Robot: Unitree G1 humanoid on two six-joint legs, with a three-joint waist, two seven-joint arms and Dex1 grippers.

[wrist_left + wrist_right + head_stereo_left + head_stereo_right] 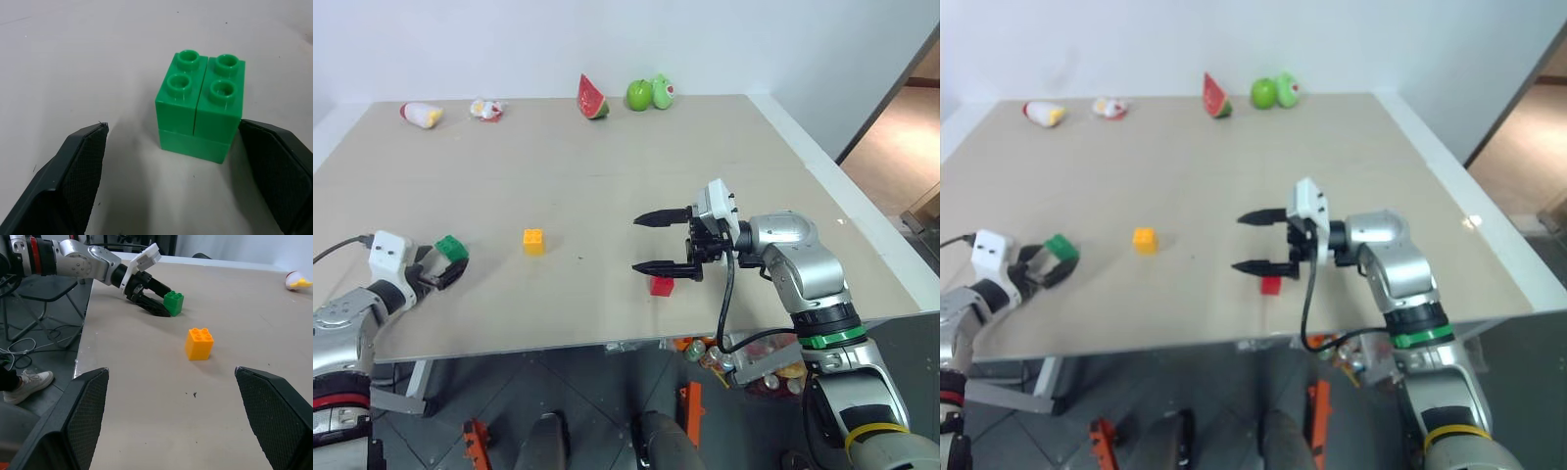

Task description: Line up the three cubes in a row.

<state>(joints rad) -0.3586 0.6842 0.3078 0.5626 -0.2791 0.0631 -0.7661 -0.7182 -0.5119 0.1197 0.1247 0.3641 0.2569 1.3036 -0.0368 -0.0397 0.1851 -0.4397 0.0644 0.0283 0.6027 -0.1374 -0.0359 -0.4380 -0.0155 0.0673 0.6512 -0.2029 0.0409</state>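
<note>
The green cube (200, 105) stands on the table's near left, between the fingers of my open left gripper (445, 266). One finger (276, 171) is close against its side; the other finger (73, 171) stands well apart. The yellow-orange cube (533, 241) sits alone on the table (607, 176), a little right of the green one. My right gripper (638, 243) hovers open at mid-table, pointing left toward the yellow-orange cube, nothing between its fingers. The red cube (662, 285) rests on the table just under its lower finger (656, 266).
Toys line the table's far edge: a watermelon slice (592, 97), a green apple (639, 95) with another green toy (662, 90), and two small toys (421, 115) (487, 109) at far left. The table's front edge runs nearer to me than both grippers.
</note>
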